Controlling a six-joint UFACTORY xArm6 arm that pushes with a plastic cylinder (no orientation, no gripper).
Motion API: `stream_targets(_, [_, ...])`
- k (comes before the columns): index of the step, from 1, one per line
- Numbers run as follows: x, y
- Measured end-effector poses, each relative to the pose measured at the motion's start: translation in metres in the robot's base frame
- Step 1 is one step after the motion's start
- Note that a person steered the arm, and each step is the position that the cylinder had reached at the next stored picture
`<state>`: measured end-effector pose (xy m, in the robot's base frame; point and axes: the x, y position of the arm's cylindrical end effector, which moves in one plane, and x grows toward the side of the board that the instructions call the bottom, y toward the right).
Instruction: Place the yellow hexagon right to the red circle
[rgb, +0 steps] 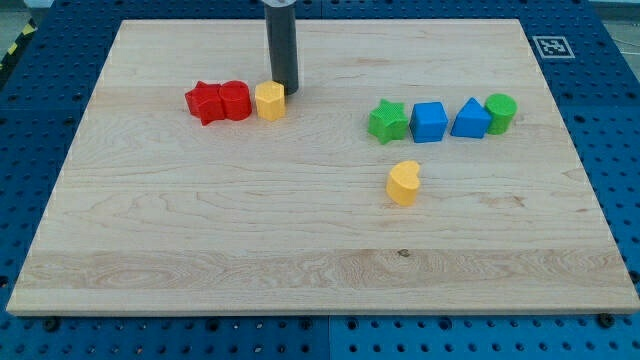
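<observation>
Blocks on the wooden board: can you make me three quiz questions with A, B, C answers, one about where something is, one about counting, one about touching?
1. Where is my tip?
A. just above and right of the yellow hexagon
B. beside the green cylinder
C. at the view's bottom

2. How many blue blocks are there?
A. one
B. two
C. four

3. The red circle and the yellow hexagon are:
A. far apart
B. stacked
C. side by side, not touching

Answers: 1 A, the rod ends by the hexagon's upper right edge. 2 B, the blue cube and the blue triangle. 3 C, a thin gap shows between them.
</observation>
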<state>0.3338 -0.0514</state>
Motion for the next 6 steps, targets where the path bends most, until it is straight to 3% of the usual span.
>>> stream_targets(2, [-0.014, 0.021])
stream_targets(6, [0.046, 0.048])
